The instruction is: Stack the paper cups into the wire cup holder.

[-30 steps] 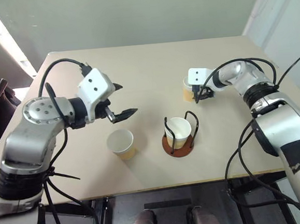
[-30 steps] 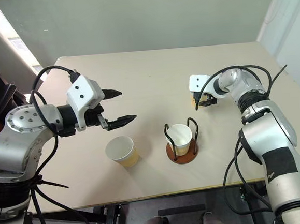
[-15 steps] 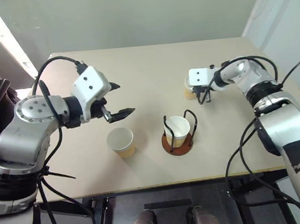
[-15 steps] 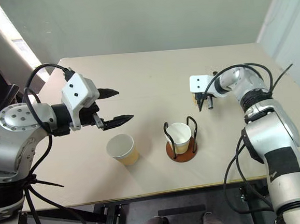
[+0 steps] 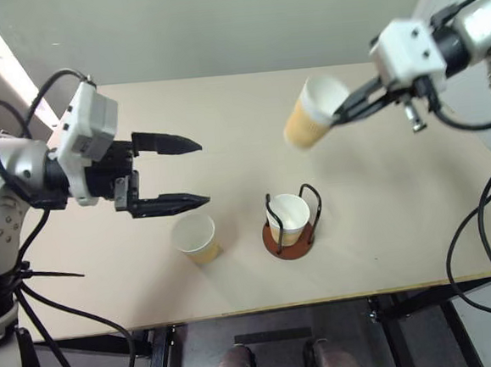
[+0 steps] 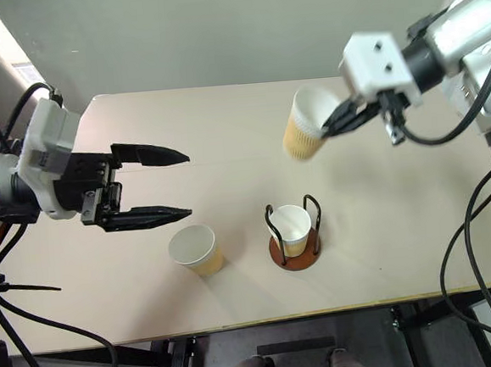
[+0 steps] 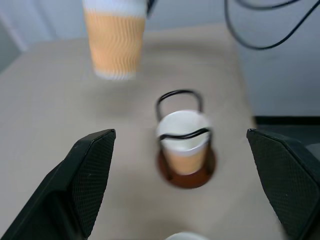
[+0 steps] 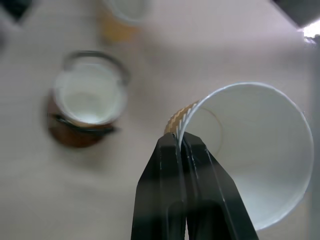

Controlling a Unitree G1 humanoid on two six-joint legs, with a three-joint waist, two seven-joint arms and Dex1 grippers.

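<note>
The right end effector [image 6: 336, 118] is clamped on the rim of a cup [image 6: 305, 125], holding it tilted above the desk [image 6: 225, 134]. The left end effector [image 6: 173, 185] hangs spread apart over another cup [image 6: 195, 249]. A third cup [image 6: 291, 227] sits in the holder [image 6: 294, 252].

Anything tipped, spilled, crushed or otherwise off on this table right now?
Nothing damaged or spilled. One paper cup sits upright in the wire cup holder, another stands upright on the table. The only tilted one is the cup in the air, pinched by its rim in the right gripper. The left gripper is open.
</note>
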